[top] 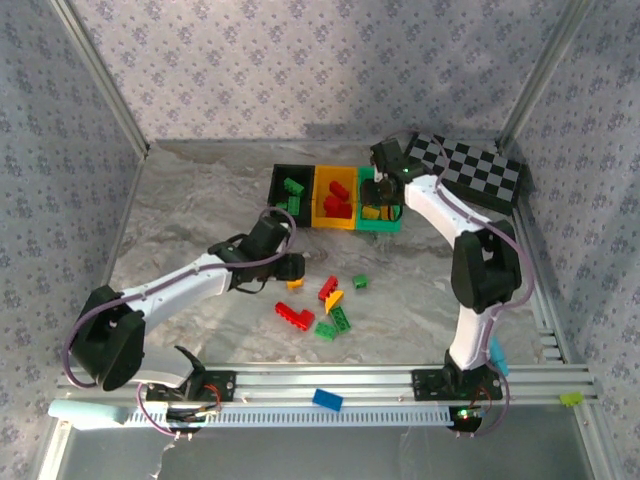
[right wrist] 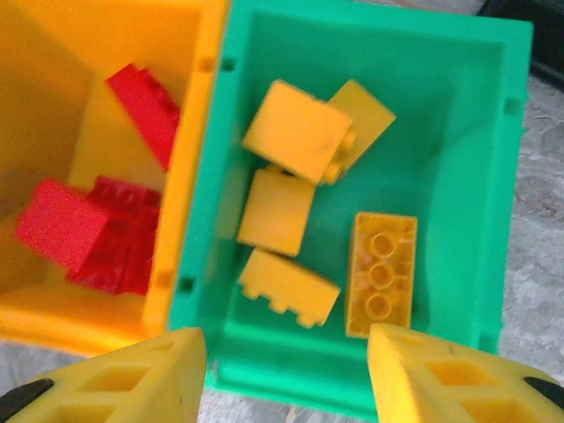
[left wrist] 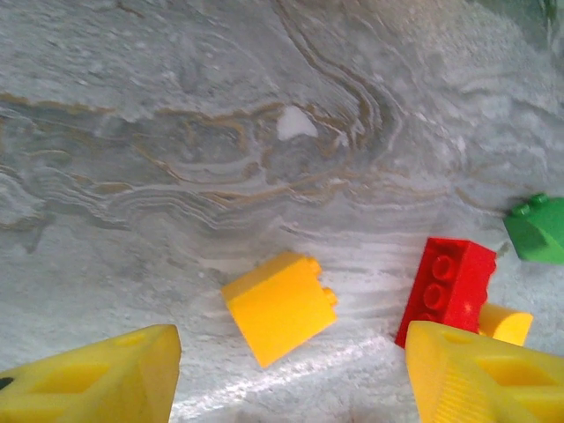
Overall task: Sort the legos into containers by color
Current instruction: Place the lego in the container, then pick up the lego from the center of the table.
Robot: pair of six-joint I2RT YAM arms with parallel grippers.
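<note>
Directly under the left gripper [left wrist: 291,374] lies one yellow-orange brick [left wrist: 280,307] on the marble table [left wrist: 176,132]. It sits between the lines of the two fingers but is not touched by them. The jaws stand wide and hold nothing. To the right of this gripper, close to its right finger, a red brick [left wrist: 445,286] stands against a small yellow piece [left wrist: 507,322], and a green brick [left wrist: 539,229] is a little further out. Below the right gripper [right wrist: 286,352] is the green bin [right wrist: 502,176], with five yellow bricks [right wrist: 276,211] lying loose on its floor; the jaws here are also apart and empty. Just to the left of this gripper sits the yellow bin [right wrist: 196,132], touching the green one, with red bricks [right wrist: 79,225] inside. Further to the left, past the yellow one, the black bin [top: 280,180] has green bricks [top: 293,187] in it.
</note>
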